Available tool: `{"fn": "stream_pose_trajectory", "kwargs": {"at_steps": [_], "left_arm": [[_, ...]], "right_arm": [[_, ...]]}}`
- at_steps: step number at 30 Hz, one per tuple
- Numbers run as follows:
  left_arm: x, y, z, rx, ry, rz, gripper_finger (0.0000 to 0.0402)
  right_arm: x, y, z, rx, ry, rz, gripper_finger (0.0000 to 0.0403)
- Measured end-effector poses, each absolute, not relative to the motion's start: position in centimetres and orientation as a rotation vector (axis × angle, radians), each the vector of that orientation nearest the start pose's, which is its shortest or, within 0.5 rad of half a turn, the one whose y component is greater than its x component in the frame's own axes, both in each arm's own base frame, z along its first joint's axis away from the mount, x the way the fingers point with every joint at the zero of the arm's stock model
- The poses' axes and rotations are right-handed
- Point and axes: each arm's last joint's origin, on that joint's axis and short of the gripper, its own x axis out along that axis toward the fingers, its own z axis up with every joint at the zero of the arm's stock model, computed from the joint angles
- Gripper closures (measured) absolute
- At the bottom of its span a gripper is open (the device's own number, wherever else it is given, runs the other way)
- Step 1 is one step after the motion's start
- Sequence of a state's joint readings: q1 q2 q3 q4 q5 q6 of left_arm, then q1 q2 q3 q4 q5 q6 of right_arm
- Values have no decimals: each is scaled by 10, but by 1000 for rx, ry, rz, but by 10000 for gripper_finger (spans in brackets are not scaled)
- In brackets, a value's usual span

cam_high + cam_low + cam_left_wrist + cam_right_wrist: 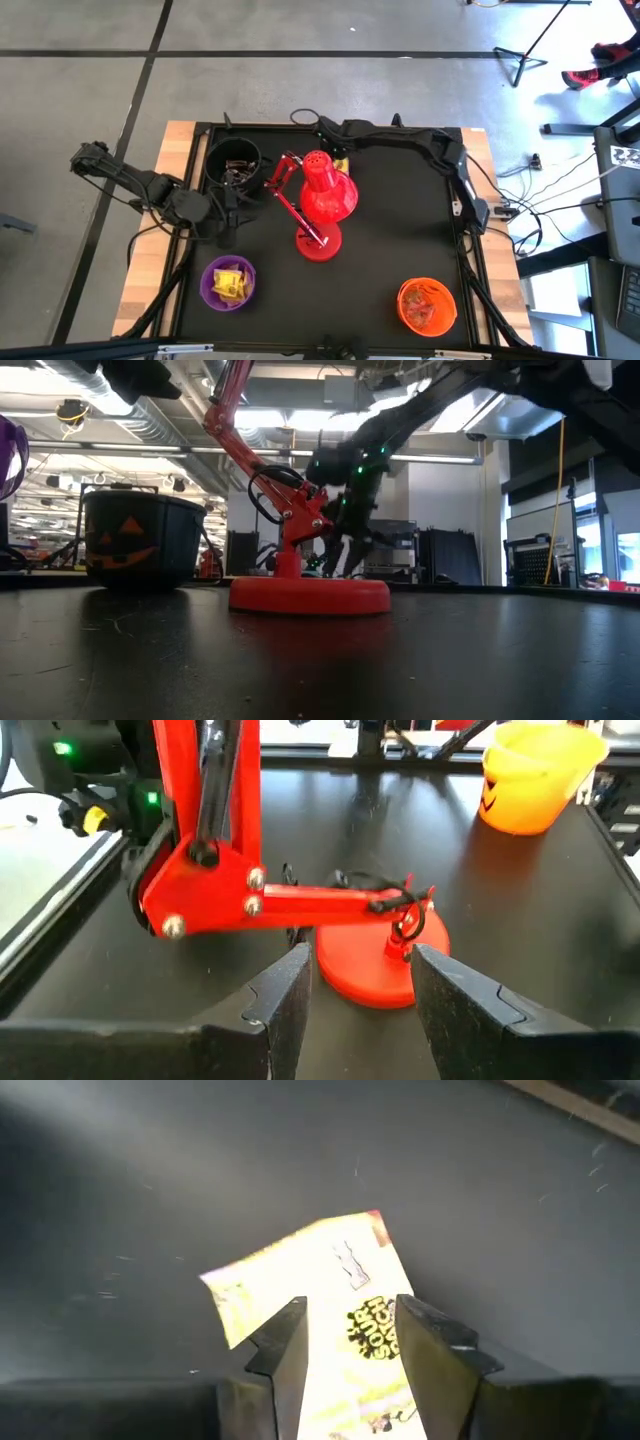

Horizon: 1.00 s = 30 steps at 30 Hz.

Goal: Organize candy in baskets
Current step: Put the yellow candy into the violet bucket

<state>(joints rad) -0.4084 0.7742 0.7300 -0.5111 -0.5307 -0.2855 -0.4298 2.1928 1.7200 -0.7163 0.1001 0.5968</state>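
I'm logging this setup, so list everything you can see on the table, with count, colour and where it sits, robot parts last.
Buckets: three; black at back left, purple front left, orange front right.
Candy: yellow pieces in the purple bucket; wrapped sweets in the orange bucket, count unclear; one yellow packet under the right gripper's fingers.
Desk lamp: one, red, mid-table.
Table: black mat, wooden edges.
Left gripper: open, empty, beside the black bucket.
Right gripper: open over the yellow packet, behind the lamp.

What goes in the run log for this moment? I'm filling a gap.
right gripper: open over yellow candy, behind red lamp | left gripper: open, empty, by black bucket | purple bucket, orange bucket: hold candy
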Motion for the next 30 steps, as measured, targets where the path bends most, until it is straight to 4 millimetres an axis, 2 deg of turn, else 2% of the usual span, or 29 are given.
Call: {"fn": "stream_pose_trajectory", "kwargs": {"at_steps": [3,8,11,15,20,23,30], "left_arm": [[149,-48,286,-36,501,197,237],[148,-48,280,-48,525,211,237],[147,-48,270,-56,547,221,237],[147,-48,255,-86,568,239,237],[147,-48,238,-133,583,249,237],[147,-48,233,-151,597,251,237],[147,-48,232,-164,595,247,237]], "right_arm": [[412,-193,157,735,1076,-797,256],[408,-190,153,706,1149,-797,262],[404,-189,155,696,1186,-793,297],[403,-188,156,692,1200,-776,381],[403,-181,161,668,1224,-756,393],[401,-169,179,599,1213,-783,400],[388,-121,247,425,1131,-818,402]]}}
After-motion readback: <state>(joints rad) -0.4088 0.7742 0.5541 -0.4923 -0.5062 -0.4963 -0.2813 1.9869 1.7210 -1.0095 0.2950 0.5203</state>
